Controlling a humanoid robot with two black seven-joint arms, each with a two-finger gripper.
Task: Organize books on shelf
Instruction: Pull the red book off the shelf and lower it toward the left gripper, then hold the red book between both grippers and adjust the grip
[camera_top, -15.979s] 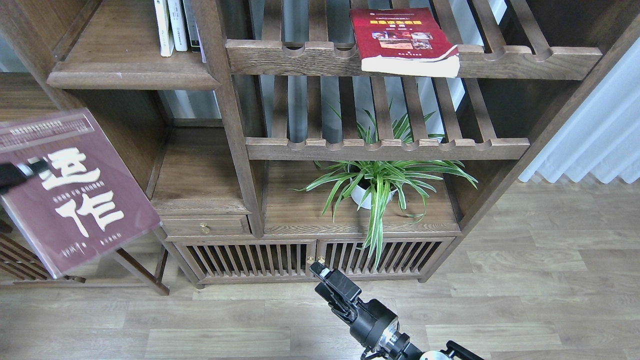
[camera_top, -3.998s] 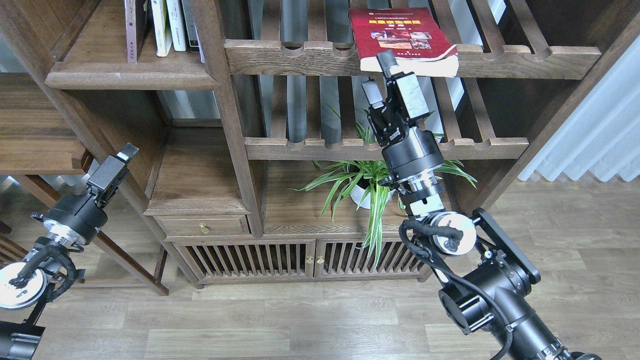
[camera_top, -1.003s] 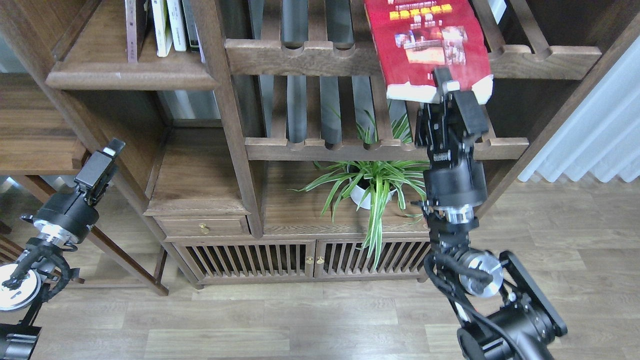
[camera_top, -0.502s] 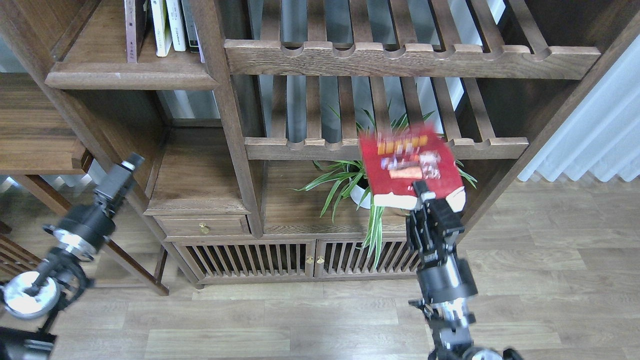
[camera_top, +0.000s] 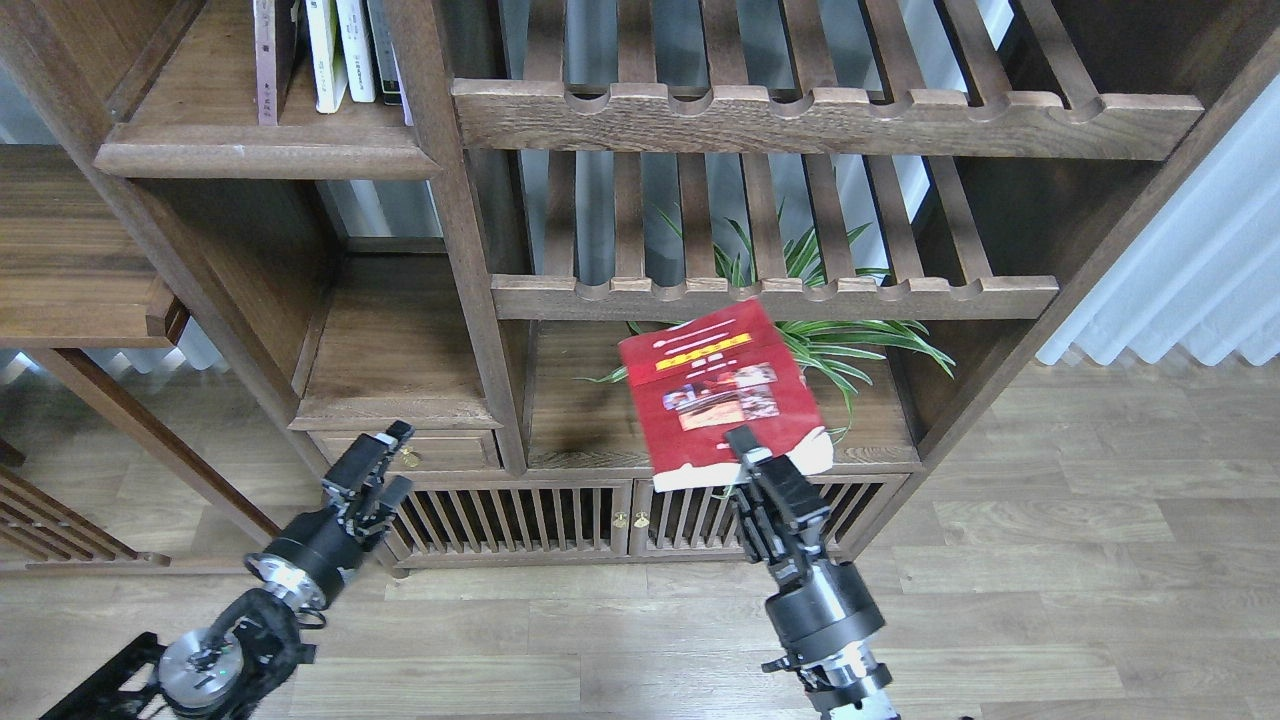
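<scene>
Our right gripper (camera_top: 748, 452) is clamped on the near edge of the red book (camera_top: 722, 393), one finger over the cover and the other hidden under it. The book is in the air, cover up and tilted, in front of the plant (camera_top: 830, 335) and the lower cabinet (camera_top: 620, 515); it touches no rack. Our left gripper (camera_top: 385, 462) sits low on the left by the drawer (camera_top: 412, 452), holding nothing; its fingers look slightly parted, with a small gap between the tips, touching nothing that we can make out. On the shelf (camera_top: 265, 160), top left, the maroon book (camera_top: 266, 60) stands upright, spine out, with a gap to its right, then the yellow-green book (camera_top: 322, 55), a white book (camera_top: 355, 50) and a dark book (camera_top: 384, 50) close together. Both slatted racks (camera_top: 820, 115) carry no books.
</scene>
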